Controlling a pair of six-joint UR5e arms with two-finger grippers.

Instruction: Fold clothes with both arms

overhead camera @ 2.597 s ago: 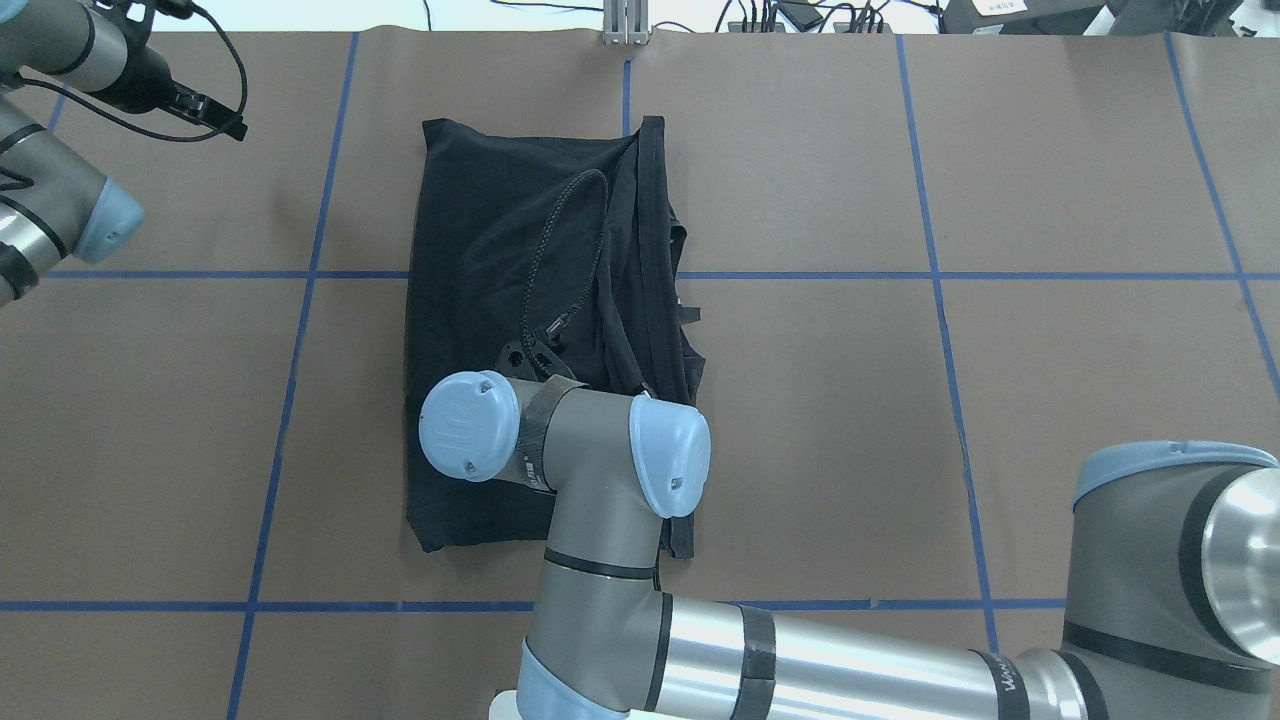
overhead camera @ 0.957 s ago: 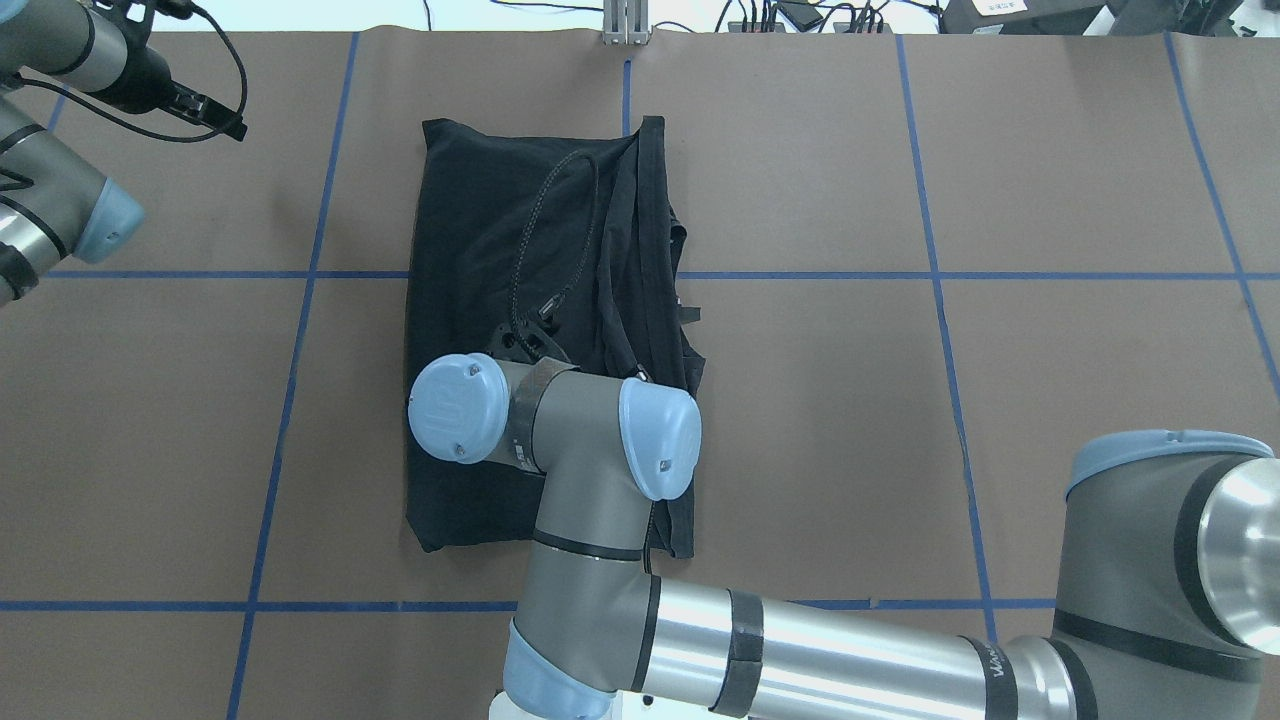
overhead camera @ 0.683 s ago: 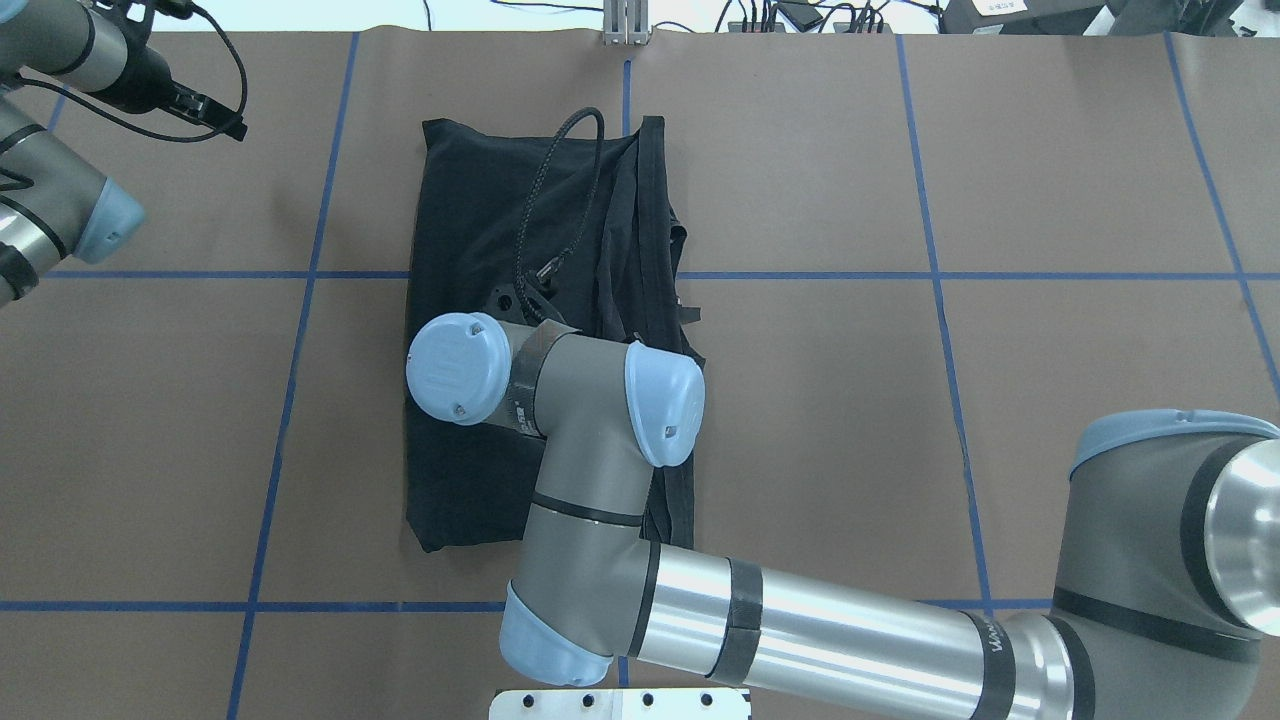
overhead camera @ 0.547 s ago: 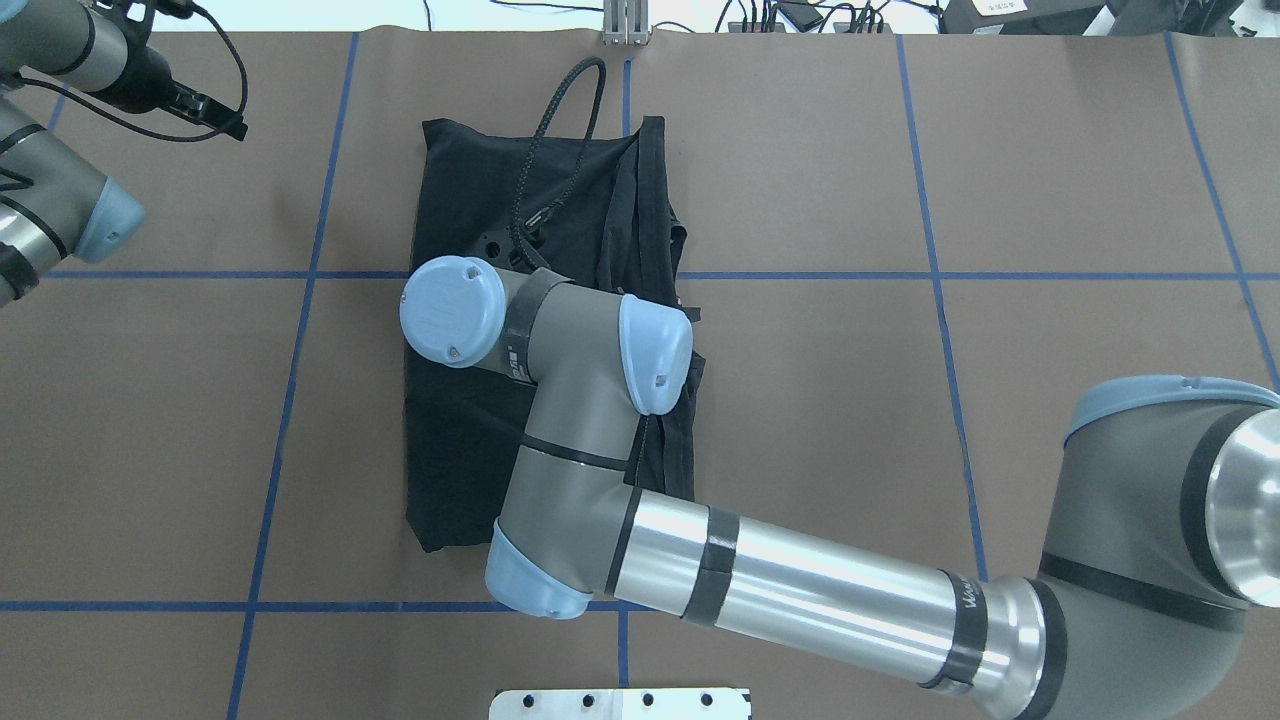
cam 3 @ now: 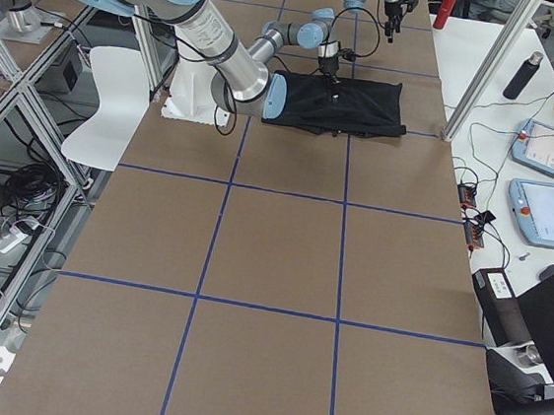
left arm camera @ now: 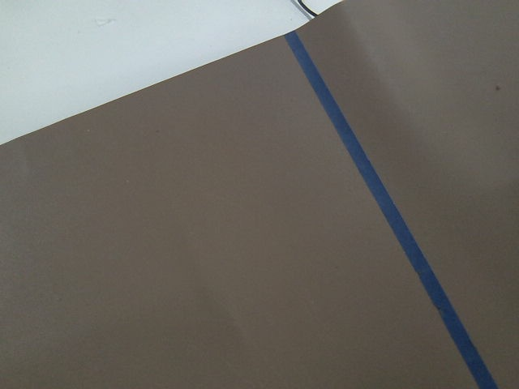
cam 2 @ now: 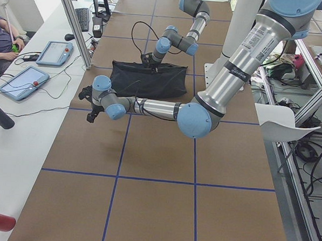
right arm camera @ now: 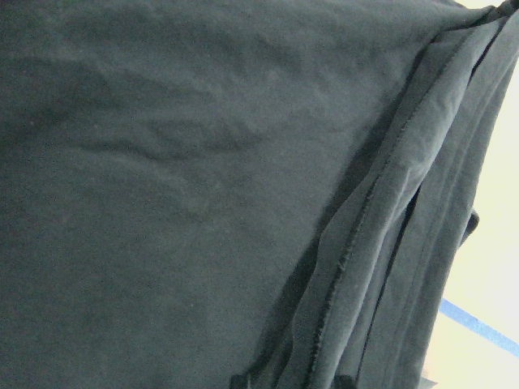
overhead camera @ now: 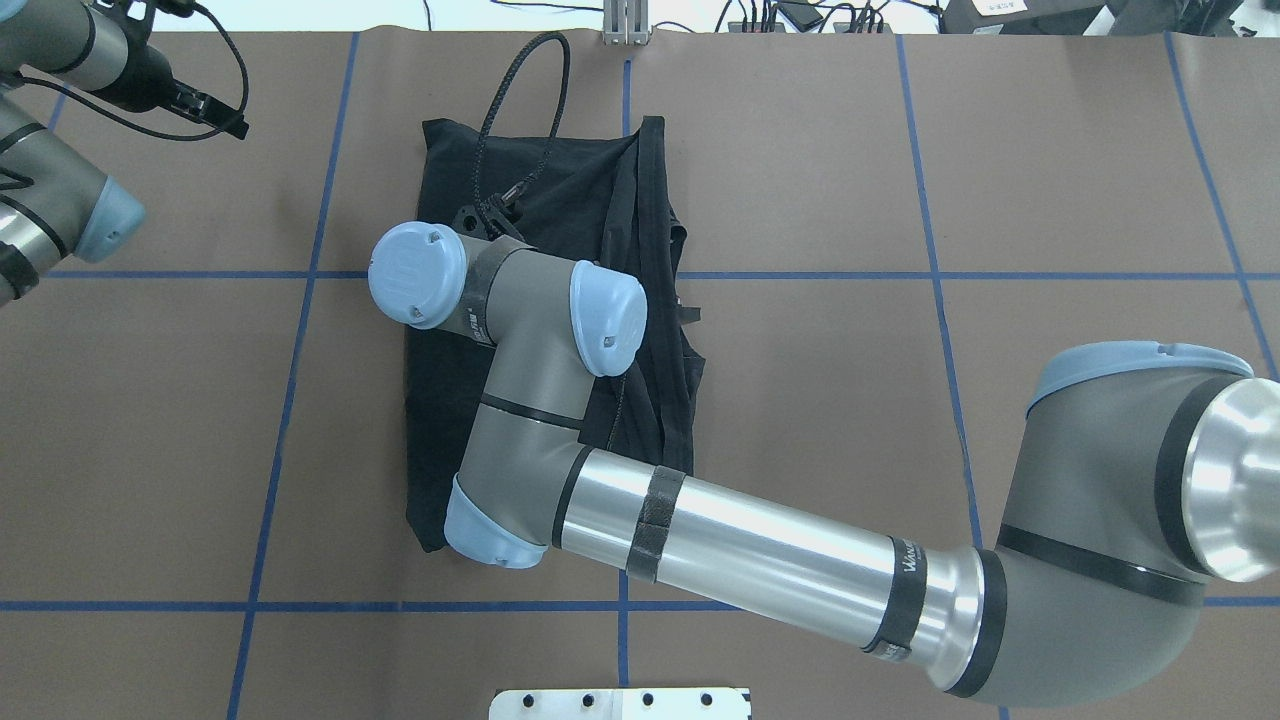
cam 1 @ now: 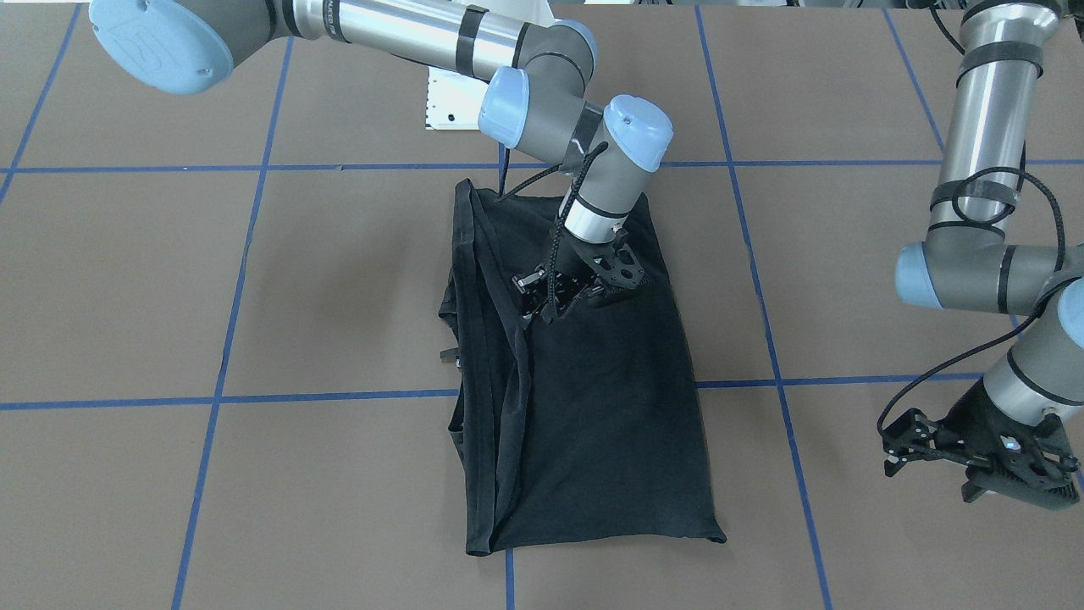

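T-shirt (cam 1: 593, 424) lay unmoved on the bench (cam 1: 339, 296), folded into a long strip. Right tool (cam 1: 550, 305) had travelled from the near half toward the far half, low over the cloth, lifting nothing. Left tool (cam 1: 902, 453) was parked far-left, empty. Left tool was open, right tool part open. The crosswise fold appeared outstanding.

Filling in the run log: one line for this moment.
right gripper: low over folded T-shirt, jaws part open | left gripper: off shirt, above table, jaws open
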